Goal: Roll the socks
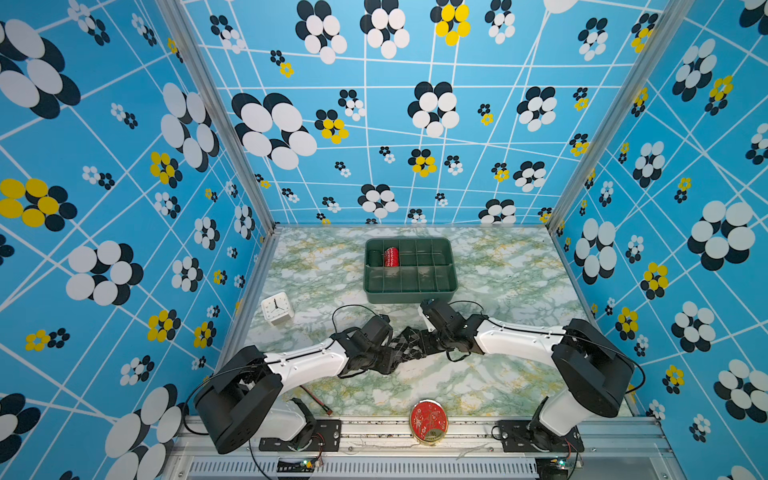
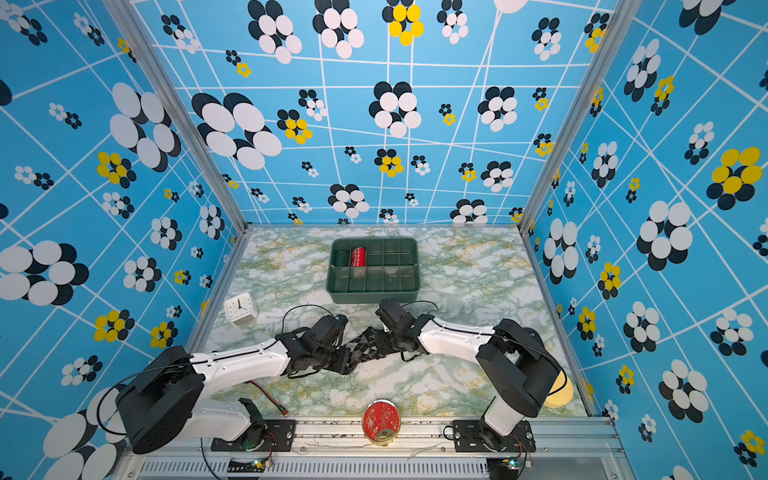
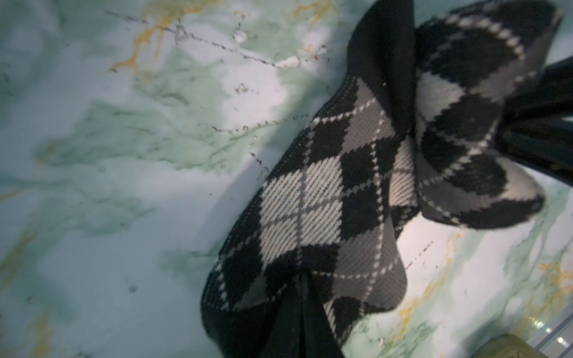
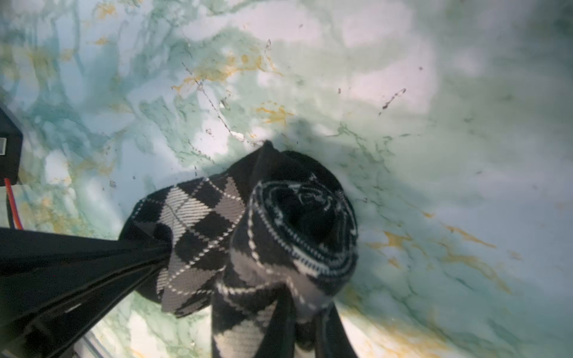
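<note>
Blue flower-print walls (image 1: 124,166) are enclosing a green-veined, marble-look table (image 1: 511,270). Two white & black robot arms are reaching in from the near edge, the L arm (image 1: 307,363) and the R arm (image 1: 515,338), w/ their wrists meeting near the table's middle. Behind them a dark green divided tray (image 1: 411,296) is sitting toward the back wall. Btwn the wrists, in front of the tray, the socks (image 3: 325,198) are stretching across, black w/ grey & white argyle diamonds. I can't tell whether they're touching the tabletop. One end is wound into a tight spiral roll (image 4: 307,223); the rest is trailing flat. The R gripper (image 4: 305,313) is pinching fabric right beside the roll, fingers closed on it. The L gripper (image 3: 302,288) is clamping the flat part, fingers squeezed together on the cloth. A round red & gold tin (image 1: 429,422) is resting on the front rail. A small white clock (image 1: 277,308) is standing at the table's L side. In the tray's back-L compartments a red zigzag roll (image 1: 391,257) is lying beside a dark green roll (image 1: 375,257).
</note>
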`<state>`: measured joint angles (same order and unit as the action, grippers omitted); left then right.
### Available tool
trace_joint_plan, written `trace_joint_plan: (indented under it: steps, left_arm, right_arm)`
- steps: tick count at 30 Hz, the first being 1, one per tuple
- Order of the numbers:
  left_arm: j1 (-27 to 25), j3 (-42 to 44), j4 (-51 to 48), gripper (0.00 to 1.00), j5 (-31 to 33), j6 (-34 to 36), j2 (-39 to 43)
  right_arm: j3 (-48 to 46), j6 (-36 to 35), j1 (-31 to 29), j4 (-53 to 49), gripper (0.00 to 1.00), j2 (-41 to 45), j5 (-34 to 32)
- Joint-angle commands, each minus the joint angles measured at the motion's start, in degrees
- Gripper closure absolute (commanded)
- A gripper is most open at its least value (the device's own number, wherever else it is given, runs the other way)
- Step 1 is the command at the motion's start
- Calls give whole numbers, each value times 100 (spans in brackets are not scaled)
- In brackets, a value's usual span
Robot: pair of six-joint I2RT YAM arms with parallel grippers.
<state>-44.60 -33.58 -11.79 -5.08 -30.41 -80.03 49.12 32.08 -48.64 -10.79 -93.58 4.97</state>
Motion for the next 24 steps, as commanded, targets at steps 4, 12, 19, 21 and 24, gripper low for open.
trace_joint_plan:
  steps: [4,12,19,21,24]
  left_arm:
    - [267,-81,-585,93,668,97,-505]
    - [717,-245,-552,93,753,164,-529]
    - [795,-668,-540,93,809,417,-1109]
    - [795,-762,-530,93,752,436,-1239]
    - [793,-756,-463,93,633,424,-1191]
  right_arm:
    - [9,-165,-39,-842,87,12,-353]
    - [81,-263,-35,-1098,87,79,-497]
    - [137,-298,-47,-1128,87,65,-480]
    - [161,-307,-48,-1122,87,58,-462]
    - [209,-333,-56,-1131,87,48,-445]
